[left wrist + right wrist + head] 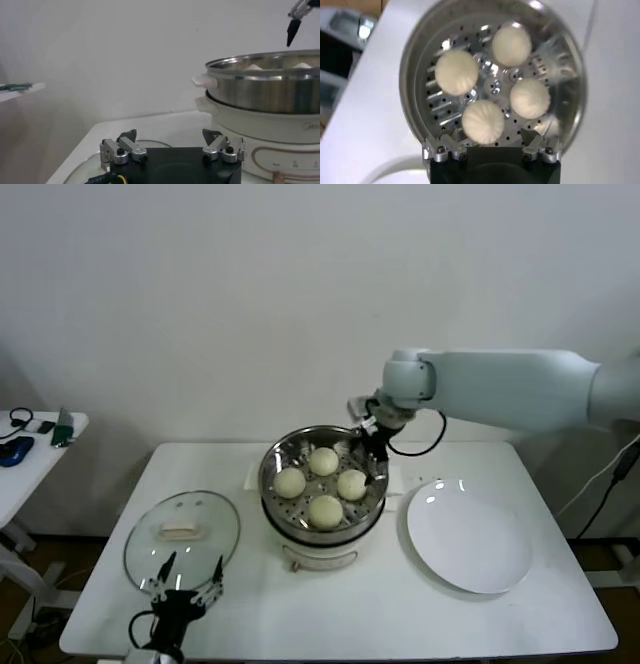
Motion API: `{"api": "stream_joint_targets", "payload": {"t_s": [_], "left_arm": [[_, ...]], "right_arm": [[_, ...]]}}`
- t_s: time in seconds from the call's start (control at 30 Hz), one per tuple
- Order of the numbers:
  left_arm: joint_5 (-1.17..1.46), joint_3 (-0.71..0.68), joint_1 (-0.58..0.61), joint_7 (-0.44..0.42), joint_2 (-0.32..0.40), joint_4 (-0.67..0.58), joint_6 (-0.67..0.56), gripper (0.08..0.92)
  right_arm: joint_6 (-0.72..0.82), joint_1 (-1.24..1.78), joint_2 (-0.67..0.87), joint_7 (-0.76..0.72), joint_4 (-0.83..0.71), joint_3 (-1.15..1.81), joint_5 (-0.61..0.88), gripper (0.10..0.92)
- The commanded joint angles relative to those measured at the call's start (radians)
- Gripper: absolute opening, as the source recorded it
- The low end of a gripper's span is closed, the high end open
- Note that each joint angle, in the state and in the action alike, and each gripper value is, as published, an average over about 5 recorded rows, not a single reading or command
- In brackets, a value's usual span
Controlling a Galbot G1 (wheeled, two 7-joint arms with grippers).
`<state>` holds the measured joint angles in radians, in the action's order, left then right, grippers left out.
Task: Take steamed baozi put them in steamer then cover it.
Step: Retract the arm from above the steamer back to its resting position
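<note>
The right pincer (376,452) hangs over the far right rim of the steamer (272,465), its fingers spread and gripping nothing, and directly below it all four steamed baozi (324,510) sit apart on the perforated floor. The left pincer (183,581) waits at the near edge of the bench (400,604), wide open and empty, with the cover (182,542) lying flat just beyond its fingertips. A white plate (470,534) lies beyond the steamer from it.
</note>
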<state>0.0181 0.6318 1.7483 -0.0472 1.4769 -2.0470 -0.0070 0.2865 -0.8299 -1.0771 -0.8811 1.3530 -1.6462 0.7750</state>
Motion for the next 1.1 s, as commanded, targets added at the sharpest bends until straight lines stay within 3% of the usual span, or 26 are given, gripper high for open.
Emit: {"api": "stream_joint_targets", "payload": {"t_s": [0.03,0.23,0.4,0.5,0.6,0.73,1.1], "left_arm": [[0.075,-0.014,-0.011,0.024,-0.007,-0.022,0.016,0.823],[0.066,-0.021,-0.030,0.030,-0.036,-0.021,0.002,0.823],[0.058,-0.014,-0.060,0.009,-0.061,-0.008,-0.002,0.823],[0.042,-0.013,-0.074,0.004,-0.077,0.005,-0.010,0.823],[0.029,-0.013,-0.079,-0.001,-0.098,0.015,-0.019,0.823],[0.007,-0.010,-0.070,-0.011,-0.127,0.012,-0.037,0.823],[-0.139,0.014,-0.067,0.014,-0.130,0.031,-0.104,0.823]], "right_arm": [[0.050,0.124,0.264,0.434,0.064,0.387,0.289,0.823],[0.094,0.534,0.515,0.730,0.215,0.854,0.186,0.823],[0.012,1.024,0.708,0.770,0.333,1.277,0.076,0.823],[-0.037,1.487,0.733,0.764,0.375,1.711,0.012,0.823],[-0.084,1.900,0.669,0.746,0.416,2.128,-0.049,0.823],[-0.166,2.224,0.501,0.721,0.471,2.433,-0.129,0.823],[-0.479,2.483,0.046,0.697,0.476,2.478,-0.259,0.823]]}}
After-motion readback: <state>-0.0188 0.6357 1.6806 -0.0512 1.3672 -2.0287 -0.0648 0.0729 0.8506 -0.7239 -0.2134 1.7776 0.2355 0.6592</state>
